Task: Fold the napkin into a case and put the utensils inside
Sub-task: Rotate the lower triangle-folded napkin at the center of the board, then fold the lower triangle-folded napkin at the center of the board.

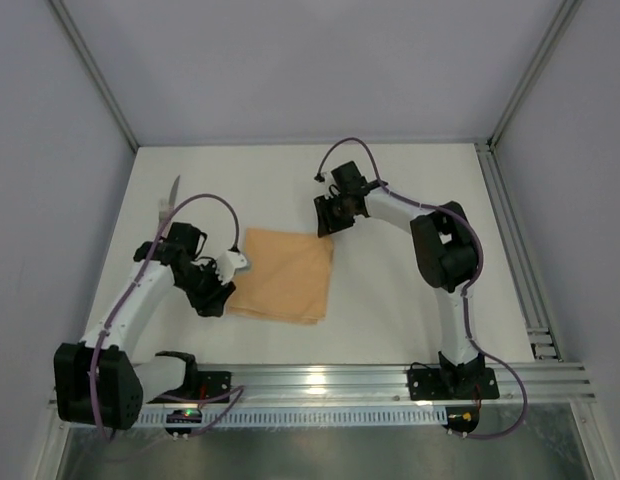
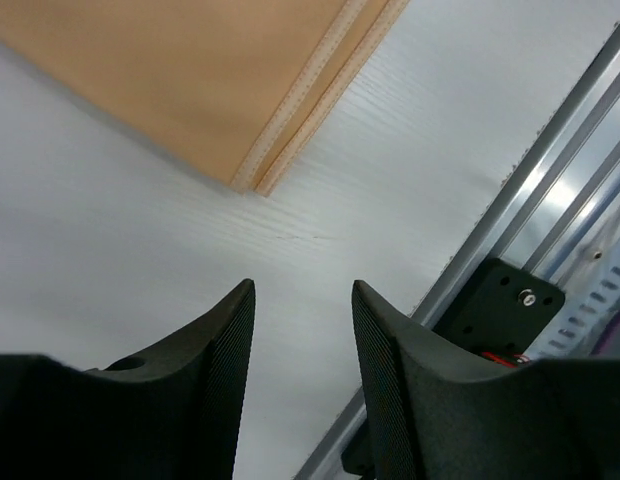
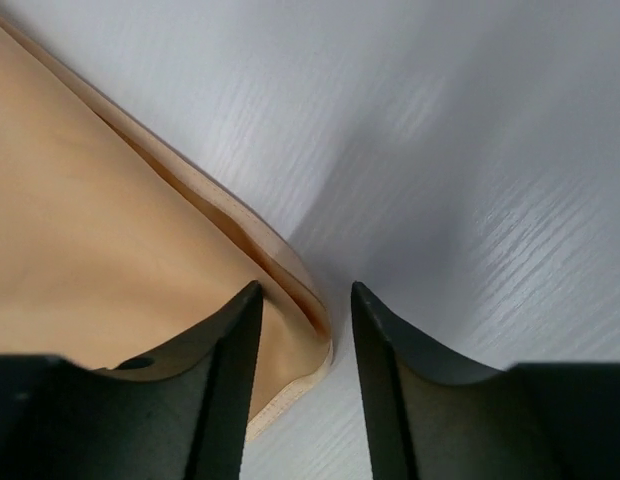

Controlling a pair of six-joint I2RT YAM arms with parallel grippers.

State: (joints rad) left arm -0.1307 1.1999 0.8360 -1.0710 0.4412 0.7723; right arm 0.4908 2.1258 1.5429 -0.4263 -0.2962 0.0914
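Napkin (image 1: 285, 275): folded into a layered square, flat on the table (image 1: 390, 300), between the two arms.

Left gripper (image 2: 302, 290): fingers parted, only bare table in the gap. The napkin's near-left corner lies ahead of the tips, not touching them.

Right gripper (image 3: 306, 290): fingers parted, not pinching. The napkin's far-right corner sits in the gap with its stacked hems showing, closer to one finger than the other.

Utensils (image 1: 170, 203): lie side by side near the table's far-left side, well apart from the napkin.
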